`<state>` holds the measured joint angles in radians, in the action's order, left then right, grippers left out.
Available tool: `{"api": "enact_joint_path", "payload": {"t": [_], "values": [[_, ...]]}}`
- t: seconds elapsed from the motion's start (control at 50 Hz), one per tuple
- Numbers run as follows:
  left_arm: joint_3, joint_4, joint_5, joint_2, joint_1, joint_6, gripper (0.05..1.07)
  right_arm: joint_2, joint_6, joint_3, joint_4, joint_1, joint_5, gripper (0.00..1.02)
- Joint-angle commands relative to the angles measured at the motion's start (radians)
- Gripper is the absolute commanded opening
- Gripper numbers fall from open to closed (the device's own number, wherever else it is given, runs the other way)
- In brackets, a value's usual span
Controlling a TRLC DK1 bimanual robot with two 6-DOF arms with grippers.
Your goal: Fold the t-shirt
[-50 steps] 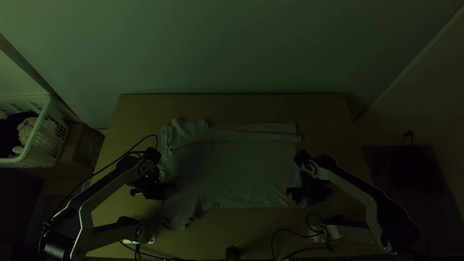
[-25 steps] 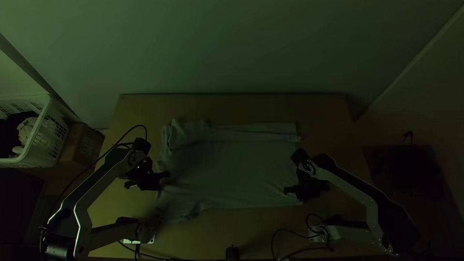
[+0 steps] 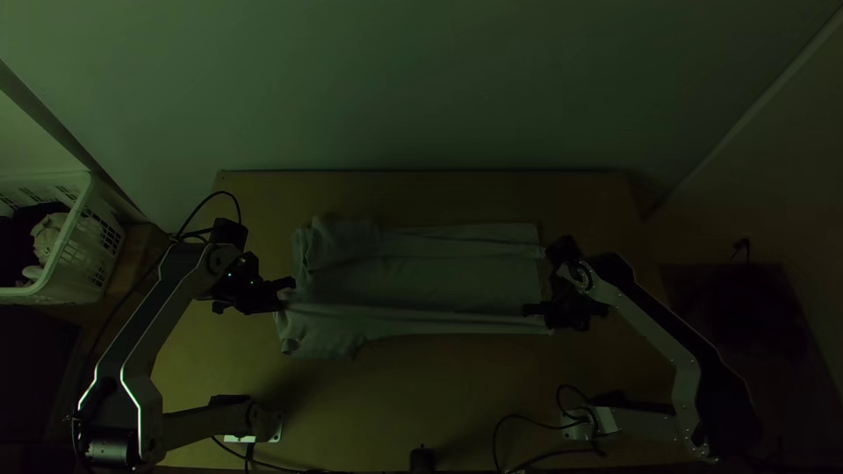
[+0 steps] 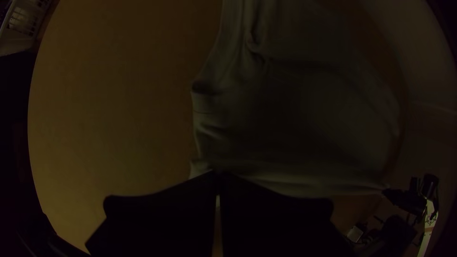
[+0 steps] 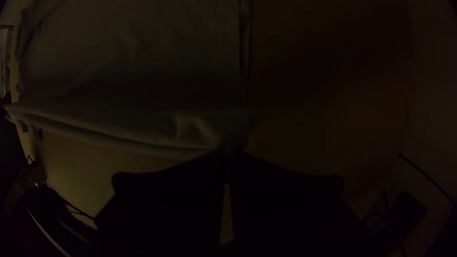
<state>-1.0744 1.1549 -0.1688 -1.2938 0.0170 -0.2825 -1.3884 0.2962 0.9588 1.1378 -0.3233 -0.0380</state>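
Note:
In the top view the light t-shirt (image 3: 448,281) lies across the middle of the table, its far edge folded over in a strip and its near edge drawn up between the grippers. My left gripper (image 3: 288,294) is at the shirt's left end, my right gripper (image 3: 530,311) at its lower right corner. In the left wrist view, my left gripper (image 4: 217,177) is shut on the near edge of the shirt (image 4: 295,114). The right wrist view has my right gripper (image 5: 230,154) shut on a corner of the shirt (image 5: 133,71), with a taut fold running from it.
A white laundry basket (image 3: 88,237) holding cloth stands left of the table, beside a cardboard box (image 3: 139,263). Bare wood (image 3: 421,395) stretches along the near side of the table (image 3: 421,189). A small black object (image 3: 421,460) sits at the near edge.
Both grippers have moved up the picture, the left one also leftward. The shirt's near edge has come along with them, off the near part of the table, and its near part is folding over.

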Motion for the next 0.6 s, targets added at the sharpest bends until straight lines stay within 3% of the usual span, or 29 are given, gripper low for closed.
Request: {"api": "enact_joint_path", "payload": {"t": [0.0,0.58], "values": [[-0.052,0.017,0.003,-0.033,0.012,0.011,0.08,-0.049,-0.029,0.057,0.017,0.036,0.027,0.03],[-0.348,0.017,0.003,-0.283,0.012,0.003,0.08,-0.347,-0.074,0.425,-0.016,0.132,0.030,0.03]]}}
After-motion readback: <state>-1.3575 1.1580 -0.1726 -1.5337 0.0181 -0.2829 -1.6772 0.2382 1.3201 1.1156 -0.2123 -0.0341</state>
